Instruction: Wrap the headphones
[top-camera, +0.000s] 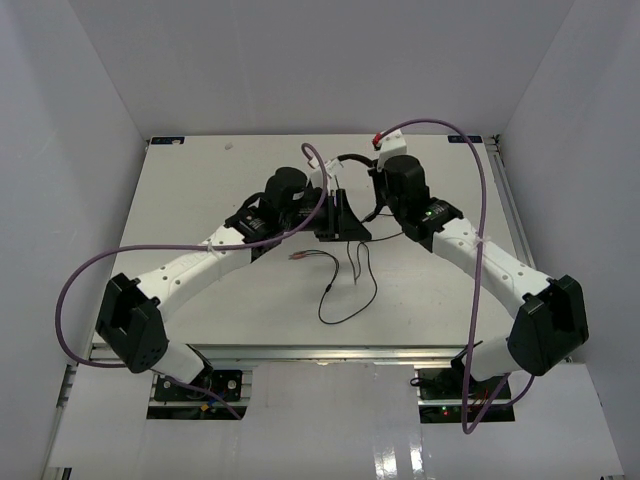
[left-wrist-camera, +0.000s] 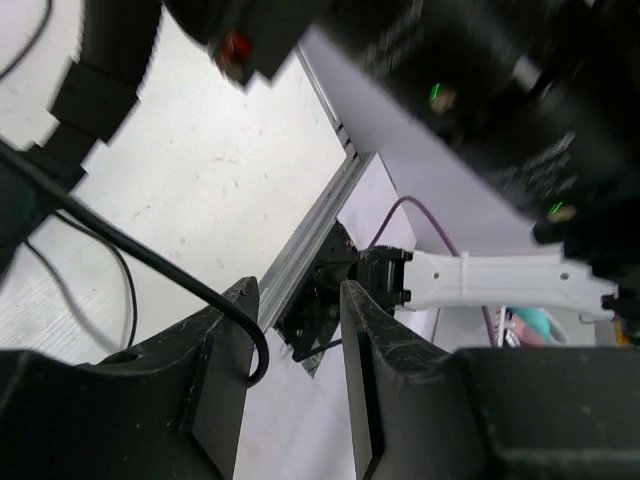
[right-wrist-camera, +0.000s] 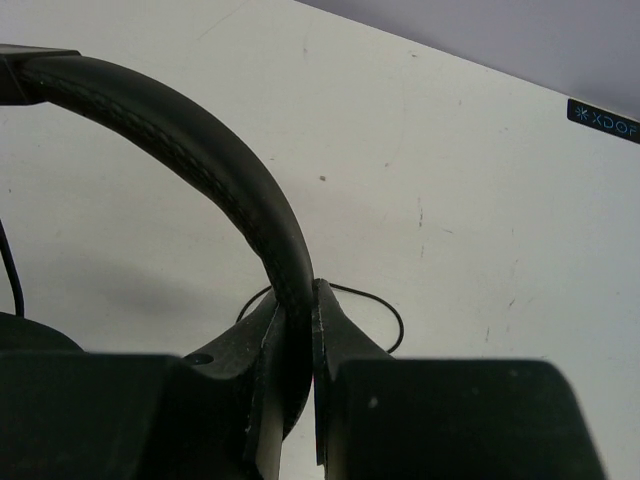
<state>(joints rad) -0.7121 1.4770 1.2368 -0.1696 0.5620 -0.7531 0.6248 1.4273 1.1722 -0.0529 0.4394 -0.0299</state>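
The black headphones (top-camera: 338, 215) are held up in the air above the table, with the headband (top-camera: 350, 159) arching up toward the back. My right gripper (top-camera: 379, 178) is shut on the padded headband (right-wrist-camera: 200, 140); its fingers pinch it at the tips (right-wrist-camera: 298, 293). My left gripper (top-camera: 325, 203) is at the left side of the headset. Its jaws (left-wrist-camera: 300, 292) stand open, and the thin black cable (left-wrist-camera: 150, 262) loops against the inner edge of the left finger (left-wrist-camera: 225, 360). The rest of the cable (top-camera: 345, 290) trails loose on the table toward me, ending in reddish plugs (top-camera: 297, 258).
Thick purple robot cables arc over both arms, one on the left (top-camera: 75, 290) and one on the right (top-camera: 485, 210). White enclosure walls stand on three sides. The table's aluminium side rail (left-wrist-camera: 310, 235) shows in the left wrist view. My right arm fills the top of that view (left-wrist-camera: 480, 90).
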